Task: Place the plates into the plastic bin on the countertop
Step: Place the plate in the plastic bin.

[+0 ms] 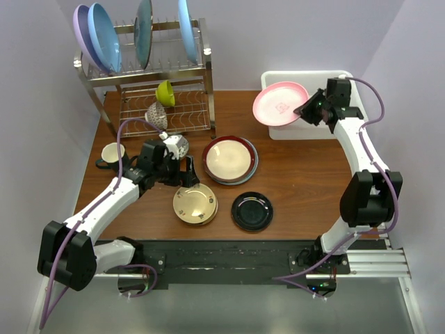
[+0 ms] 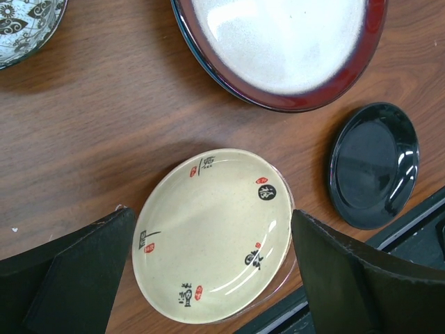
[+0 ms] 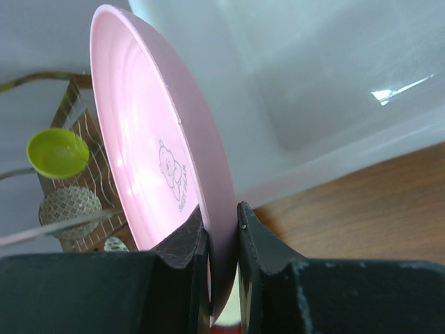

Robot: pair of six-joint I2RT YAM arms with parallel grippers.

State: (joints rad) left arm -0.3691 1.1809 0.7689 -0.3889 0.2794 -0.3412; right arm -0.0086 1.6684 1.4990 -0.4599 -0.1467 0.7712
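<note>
My right gripper [image 1: 306,109] is shut on the rim of the pink plate [image 1: 279,103], holding it over the white plastic bin [image 1: 327,131] at the back right; in the right wrist view the pink plate [image 3: 153,153] is pinched between the fingers, the bin [image 3: 327,90] behind it. My left gripper [image 1: 186,172] is open just above the gold-tan plate [image 1: 195,204], whose face [image 2: 208,233] lies between the spread fingers [image 2: 76,271]. The maroon-rimmed cream plate [image 1: 229,159] sits on a teal one mid-counter. The glossy black plate [image 1: 252,211] lies front centre.
A two-tier steel wire rack [image 1: 163,83] at the back left holds blue and lilac plates, a lime-green bowl [image 1: 165,92] and a patterned bowl. A cup [image 1: 111,154] stands at the left edge of the wooden countertop [image 1: 306,181]. A patterned dish [image 2: 24,28] lies near the left arm.
</note>
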